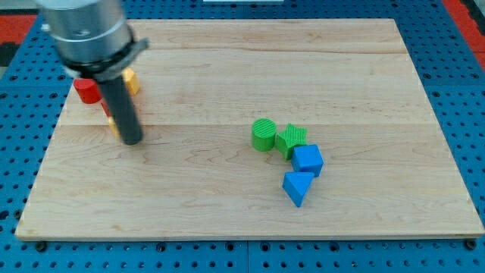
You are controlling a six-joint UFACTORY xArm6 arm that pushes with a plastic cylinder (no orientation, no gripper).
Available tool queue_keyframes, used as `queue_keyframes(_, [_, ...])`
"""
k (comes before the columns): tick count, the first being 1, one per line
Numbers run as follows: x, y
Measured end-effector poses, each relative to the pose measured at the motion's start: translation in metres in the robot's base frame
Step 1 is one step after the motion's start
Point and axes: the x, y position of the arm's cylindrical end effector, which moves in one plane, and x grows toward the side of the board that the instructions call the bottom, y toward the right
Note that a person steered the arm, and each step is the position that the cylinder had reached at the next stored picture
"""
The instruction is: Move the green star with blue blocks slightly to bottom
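The green star (291,139) lies right of the board's middle. A green cylinder (264,134) touches it on the view's left. A blue cube (308,160) touches the star at its lower right. A blue triangular block (297,187) sits just below the cube. My tip (131,141) rests on the board far to the view's left of this cluster, touching none of these blocks.
A red block (87,91) and a yellow block (132,80) sit at the board's upper left, partly hidden behind the rod. More red and yellow shows beside the rod (107,110). The wooden board (242,220) lies on a blue pegboard.
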Motion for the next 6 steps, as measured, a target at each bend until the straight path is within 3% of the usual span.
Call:
queue_keyframes(1, [-0.011, -0.033])
queue_keyframes(3, [-0.024, 0.005])
queue_keyframes(5, [-0.051, 0.236])
queue_keyframes(6, [0.015, 0.275])
